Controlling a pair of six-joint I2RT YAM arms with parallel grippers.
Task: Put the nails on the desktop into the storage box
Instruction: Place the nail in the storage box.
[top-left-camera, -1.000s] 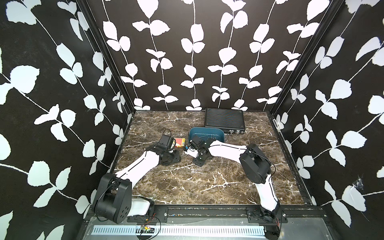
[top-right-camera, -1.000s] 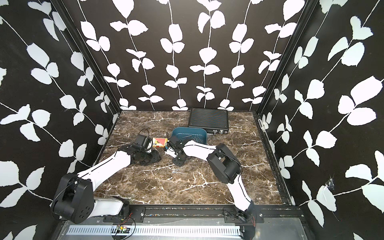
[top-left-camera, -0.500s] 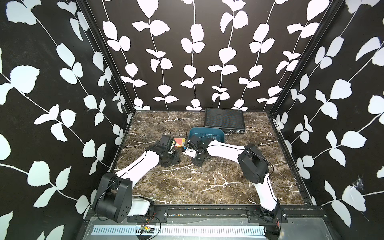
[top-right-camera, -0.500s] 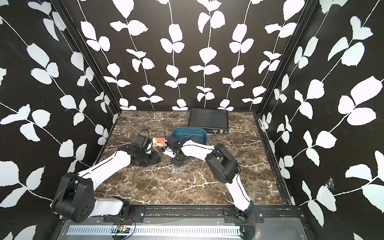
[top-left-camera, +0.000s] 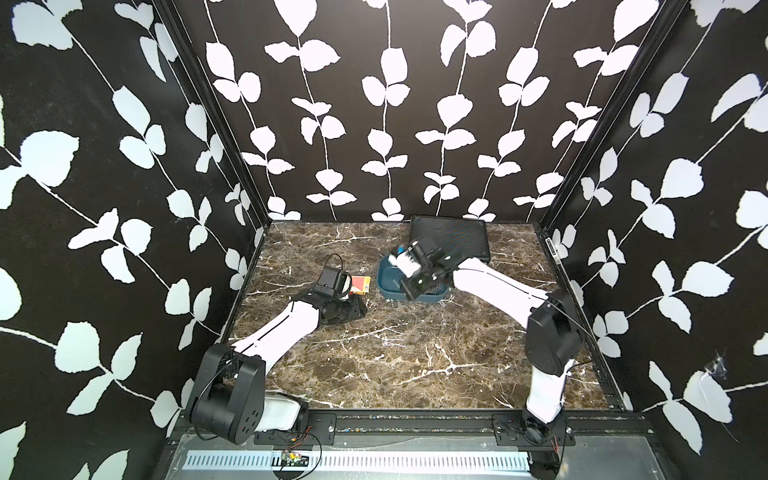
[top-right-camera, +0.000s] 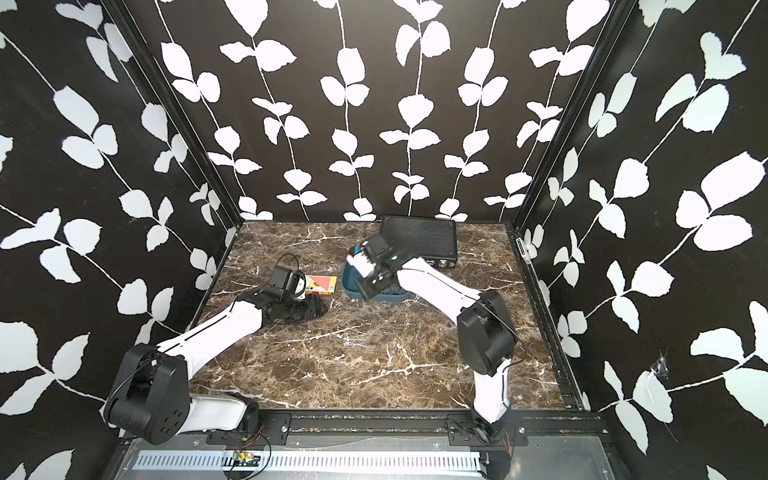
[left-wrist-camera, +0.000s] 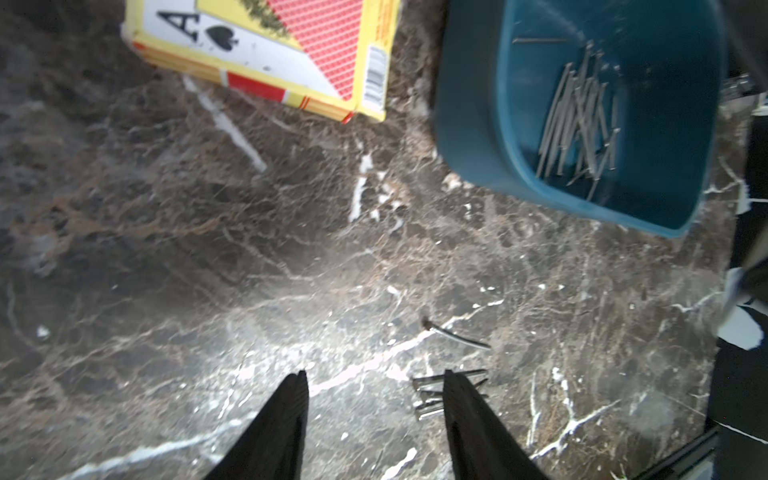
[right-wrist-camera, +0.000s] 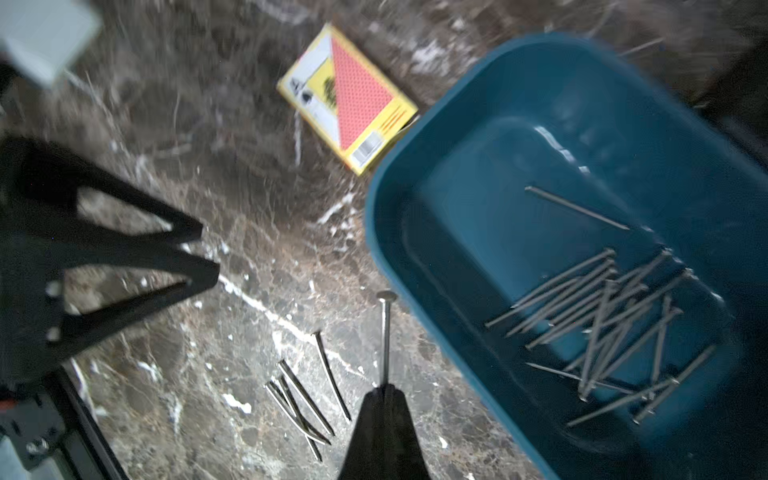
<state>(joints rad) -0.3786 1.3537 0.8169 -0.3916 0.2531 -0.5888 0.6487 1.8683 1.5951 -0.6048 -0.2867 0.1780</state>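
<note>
The right hand (right-wrist-camera: 384, 388) was clenched on a single nail (right-wrist-camera: 385, 336), which was gripped near its tip with the flat head pointing away from the fingers. In the right wrist view, the head was seen just beside the outer wall of the teal box (right-wrist-camera: 415, 187); whether it was past the rim could not be told. A crossed heap of nails (right-wrist-camera: 602, 320) was found lying inside the box, toward one end. A few loose nails (right-wrist-camera: 301, 399) were left on the worktop (right-wrist-camera: 232, 316), near the held one. The left hand (left-wrist-camera: 374, 378) was released, its jaws spread apart low over the worktop, with the loose nails just beside one finger. A yellow-red card pack (left-wrist-camera: 291, 54) was laid flat near the box. A black case (top-left-camera: 449, 237) was set behind the box, by the back wall.
</note>
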